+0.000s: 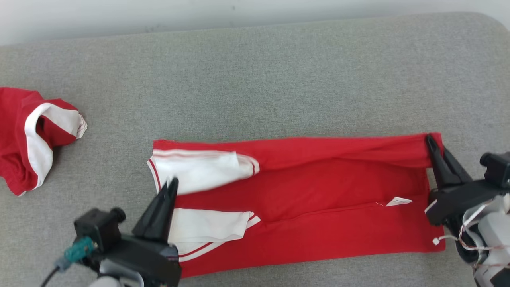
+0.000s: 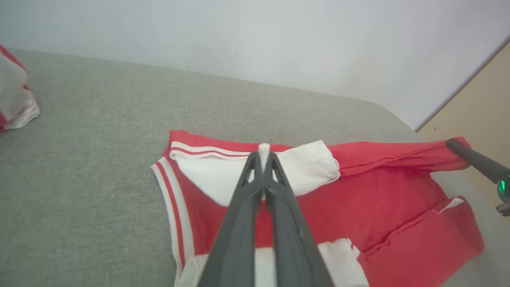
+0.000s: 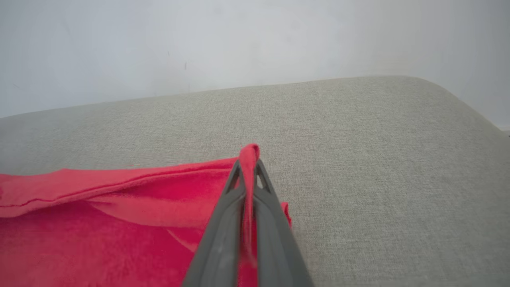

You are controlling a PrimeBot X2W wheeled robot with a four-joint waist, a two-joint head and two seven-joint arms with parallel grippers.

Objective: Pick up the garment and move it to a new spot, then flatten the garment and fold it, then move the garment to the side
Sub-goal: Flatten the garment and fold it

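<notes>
Two grippers pinch the garment [image 1: 318, 191] at opposite ends. The left gripper [image 1: 172, 184] has its fingers pressed together on a nip of white cloth from the upper sleeve [image 1: 199, 169], which pokes out at the tips in the left wrist view; the right gripper [image 1: 431, 140] is clamped on the red hem at the far right corner, the cloth standing up between its jaws.

The garment lies lengthwise across the near middle of the cushion [image 1: 279, 79], sleeves at the robot's left, a small label [image 1: 398, 201] near the right end; its far edge rises in a ridge between the two grips.

It looks light, limp and thin; it should sag wherever unsupported, so corners and hems, where the cloth is doubled, seem the best holds; both ends likely need to travel together or the fold will skew.

The cushion is grey woven fabric, probably grippy enough to drag the cloth; a second garment [image 1: 32, 135] sits bunched at its left edge, well apart; a pale wall [image 3: 239, 40] stands behind.
</notes>
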